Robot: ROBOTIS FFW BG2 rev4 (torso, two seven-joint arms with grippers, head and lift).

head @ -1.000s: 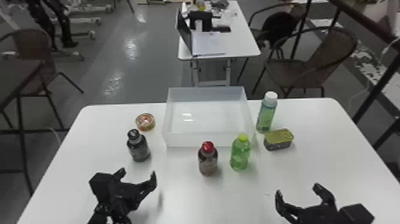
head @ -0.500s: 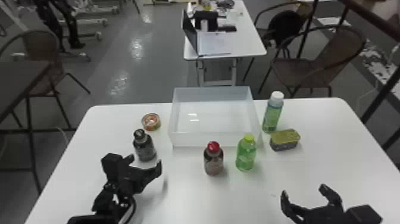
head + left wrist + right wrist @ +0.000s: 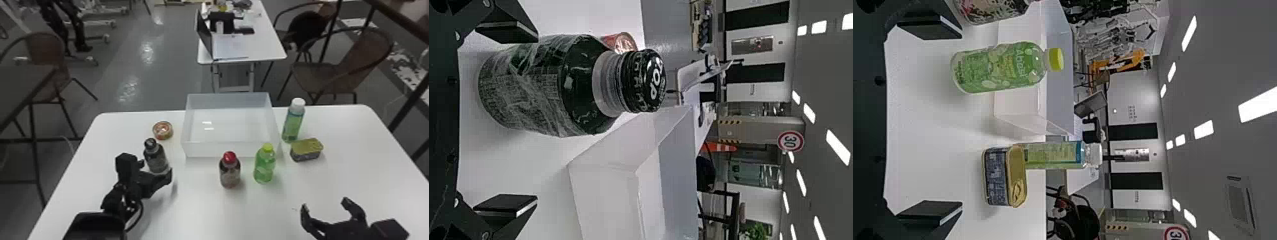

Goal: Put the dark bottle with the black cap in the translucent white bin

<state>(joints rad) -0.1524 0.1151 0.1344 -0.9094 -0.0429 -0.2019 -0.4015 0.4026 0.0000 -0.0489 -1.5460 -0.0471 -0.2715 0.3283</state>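
Note:
In the head view my left gripper (image 3: 156,170) is open just in front of the dark bottle with the black cap (image 3: 155,158), which stands upright on the table, left of the translucent white bin (image 3: 229,149). Seen from the left wrist, the dark bottle (image 3: 544,85) is close ahead of the left gripper (image 3: 509,120), nearer one of its two spread fingers; the bin (image 3: 604,175) is beyond. My right gripper (image 3: 325,207) is parked at the front right. Its fingers stand apart in the right wrist view, where the right gripper (image 3: 930,122) holds nothing.
A round can (image 3: 163,130) sits behind the dark bottle. A red-capped bottle (image 3: 229,170) and a green bottle (image 3: 264,164) stand before the bin. Right of it are a white-capped bottle (image 3: 293,121) and a rectangular tin (image 3: 306,150).
My left gripper has moved forward, up to the dark bottle, and more of its arm shows. The head view has shifted a little, while the right gripper stays near the same place.

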